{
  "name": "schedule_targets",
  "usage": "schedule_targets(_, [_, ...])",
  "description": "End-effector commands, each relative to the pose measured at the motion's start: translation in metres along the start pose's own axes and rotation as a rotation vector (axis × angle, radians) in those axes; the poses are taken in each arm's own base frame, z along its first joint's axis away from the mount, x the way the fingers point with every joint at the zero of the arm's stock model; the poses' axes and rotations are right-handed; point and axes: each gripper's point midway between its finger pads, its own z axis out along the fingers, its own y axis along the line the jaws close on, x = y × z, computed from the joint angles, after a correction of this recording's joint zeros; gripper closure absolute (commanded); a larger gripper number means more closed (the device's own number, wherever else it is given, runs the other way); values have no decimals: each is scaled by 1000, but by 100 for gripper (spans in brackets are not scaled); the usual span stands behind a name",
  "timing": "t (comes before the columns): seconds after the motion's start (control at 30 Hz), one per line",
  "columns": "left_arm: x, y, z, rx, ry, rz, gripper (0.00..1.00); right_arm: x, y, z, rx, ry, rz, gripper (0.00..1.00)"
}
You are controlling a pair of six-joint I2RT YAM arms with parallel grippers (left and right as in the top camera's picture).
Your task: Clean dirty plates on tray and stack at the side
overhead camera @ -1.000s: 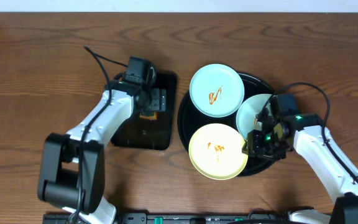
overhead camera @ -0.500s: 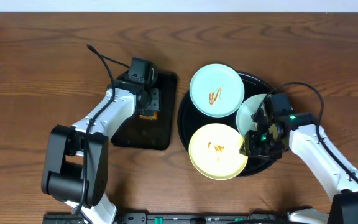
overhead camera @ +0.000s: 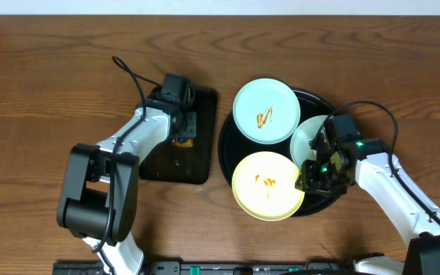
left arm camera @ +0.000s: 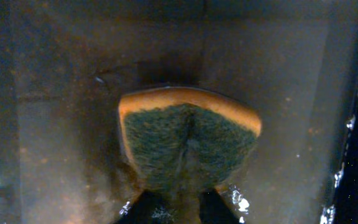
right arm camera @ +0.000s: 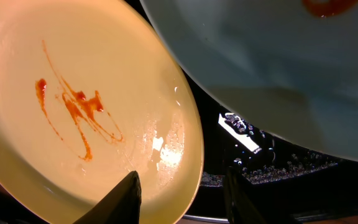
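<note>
Three plates lie face up on the round black tray, crowded close: a mint plate at the far side, a second mint plate partly hidden under the right arm, and the yellow plate nearest, its edge seeming to overhang the tray's rim. Being round, none has a long axis; the far mint plate's sauce squiggle gives a direction, running slantwise across its middle. The step in hand looks like arming for the first wipe. The left claw is pinched on the sponge over the rectangular tray, green scouring face toward the wrist camera, the sponge's length lying across the jaws; a deep, centred bite suits it, then a straight lift clear of that tray's rim. The right claw stands partly open astride the yellow plate's rim, one finger over the plate, one beyond it; it should close gently, without shoving the plate into its neighbours, and keep it level.
</note>
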Motion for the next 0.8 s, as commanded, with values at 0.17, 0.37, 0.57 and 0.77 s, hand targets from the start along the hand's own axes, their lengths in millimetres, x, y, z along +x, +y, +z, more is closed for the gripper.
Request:
schedule_targets(0.17, [-7,-1,-25,-1,-48,13,93,3,-1,3,6,10,14,59])
schedule_targets(0.37, [-22,-5,-62,24,-143,1,93,3,-1,3,6,10,15,59])
schedule_targets(0.57, [-2,-1,-46,10,-59,-22,92,3,-1,3,6,10,15,59])
schedule_targets(0.77, [24,5,-16,-11,37,-43,93,3,-2,3,10,9,14,57])
